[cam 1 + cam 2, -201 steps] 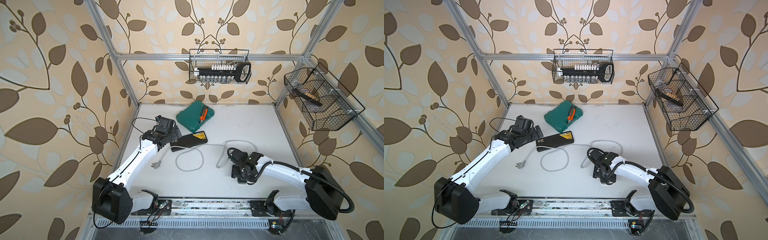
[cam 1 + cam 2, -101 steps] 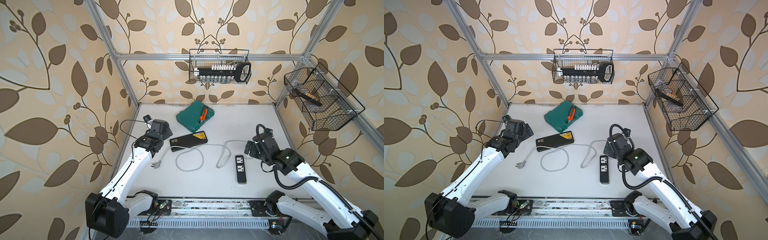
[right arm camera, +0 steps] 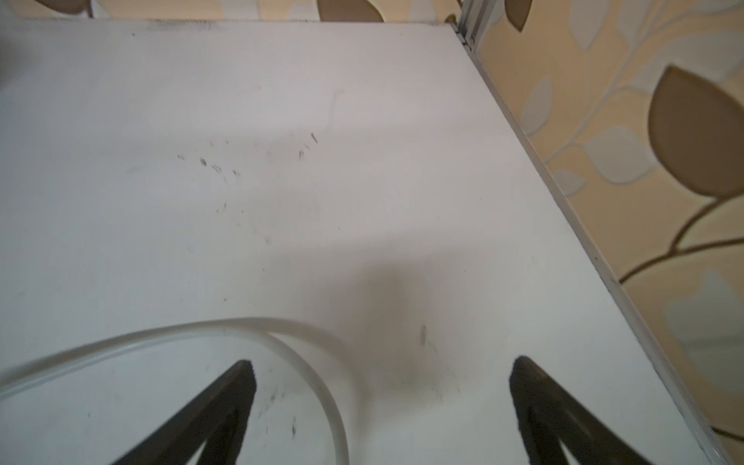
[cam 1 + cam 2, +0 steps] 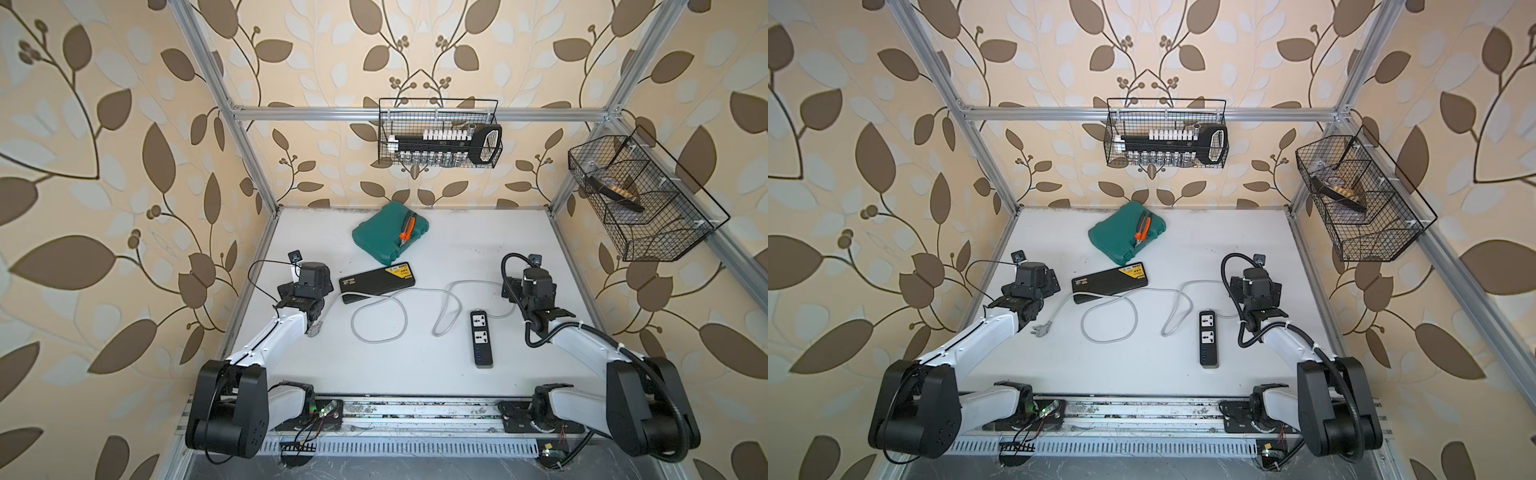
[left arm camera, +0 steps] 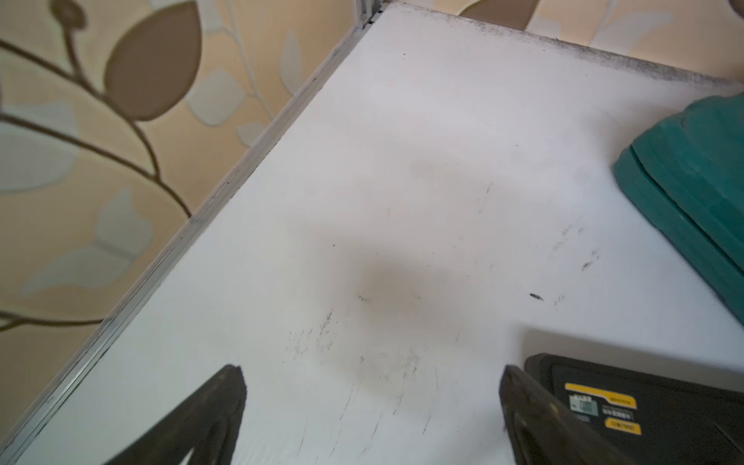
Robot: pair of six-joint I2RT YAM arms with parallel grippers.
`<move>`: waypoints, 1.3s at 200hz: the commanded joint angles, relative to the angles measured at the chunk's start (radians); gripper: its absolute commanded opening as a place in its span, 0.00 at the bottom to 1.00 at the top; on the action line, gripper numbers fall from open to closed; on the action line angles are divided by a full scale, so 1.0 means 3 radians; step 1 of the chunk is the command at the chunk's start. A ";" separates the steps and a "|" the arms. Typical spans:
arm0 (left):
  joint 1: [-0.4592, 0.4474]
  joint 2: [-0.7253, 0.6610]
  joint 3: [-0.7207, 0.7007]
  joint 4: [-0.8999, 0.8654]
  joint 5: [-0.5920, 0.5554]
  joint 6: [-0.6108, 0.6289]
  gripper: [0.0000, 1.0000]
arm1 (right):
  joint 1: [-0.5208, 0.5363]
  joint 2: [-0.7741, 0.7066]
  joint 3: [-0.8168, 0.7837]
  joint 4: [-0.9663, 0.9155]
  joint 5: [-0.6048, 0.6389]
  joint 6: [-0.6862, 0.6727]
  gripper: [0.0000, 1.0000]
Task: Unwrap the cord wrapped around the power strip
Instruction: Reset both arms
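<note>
Left tool (image 5: 372, 368) and right tool (image 3: 384, 360) both have jaws spread wide.

The power strip (image 4: 481, 338) (image 4: 1208, 338) is a small narrow black bar. It lies flat, face up, on the right side of the white surface (image 4: 415, 374), its length running front to back. Two white-faced sockets sit on the far half and small blue ports at the near end. The light-grey cord (image 4: 415, 290) (image 3: 241, 323) is off the bar and sprawls loose across the surface. From the bar's far end it bends leftward in slack curves, makes one wide loop mid-surface, and ends in a grey plug (image 4: 314, 330) (image 4: 1041, 330) lying at the left.
</note>
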 commanded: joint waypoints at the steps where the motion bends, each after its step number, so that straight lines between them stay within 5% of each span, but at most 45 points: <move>1: 0.0026 0.0120 -0.0216 0.1108 0.0204 0.0353 0.99 | -0.0028 0.0114 -0.0035 0.1252 -0.0232 -0.0251 0.99; 14: 0.0033 0.0185 -0.0221 0.1267 0.0296 0.0485 0.99 | -0.0043 0.0337 -0.0009 0.1623 -0.0308 -0.0280 0.99; 32: 0.0035 0.0294 -0.0227 0.1435 0.0371 0.0653 0.99 | -0.0044 0.0465 0.0250 0.1355 -0.0385 -0.0409 0.99; 53: 0.0037 0.0319 -0.0230 0.1292 0.0371 0.0702 0.99 | -0.0038 0.0144 0.0377 0.0462 -0.0285 -0.0300 0.97; 70: 0.0054 0.0305 -0.0473 0.1665 0.0432 0.0719 0.99 | -0.0048 -0.0208 0.0035 0.0346 -0.0267 -0.0188 0.98; 101: 0.0127 0.0544 -0.0754 0.2392 0.0614 0.0715 0.99 | -0.0089 -0.0194 -0.0484 0.1052 -0.0345 -0.0034 0.99; 126: 0.0137 0.0930 -0.0827 0.2843 0.0717 0.0785 0.99 | -0.0096 0.0259 -0.0354 0.1538 -0.0498 -0.0208 0.99; 152: 0.0137 0.0925 -0.0780 0.2715 0.0637 0.0735 0.99 | -0.0114 0.0928 -0.0517 0.2496 -0.0639 -0.0271 0.99; 164: 0.0129 0.0918 -0.0709 0.2561 0.0580 0.0710 0.99 | -0.0155 0.0748 -0.0289 0.1654 -0.0658 -0.0164 0.99; 175: 0.0125 0.0901 -0.0724 0.2568 0.0585 0.0709 0.99 | -0.0163 0.0911 -0.0397 0.2210 -0.0694 -0.0235 0.99; 186: 0.0127 0.0895 -0.0732 0.2580 0.0591 0.0712 0.99 | -0.0164 0.0769 -0.0317 0.1770 -0.0680 -0.0178 0.99; 260: 0.0116 0.0986 -0.0632 0.2488 0.0570 0.0714 0.99 | -0.0173 0.0808 -0.0333 0.1875 -0.0681 -0.0195 0.99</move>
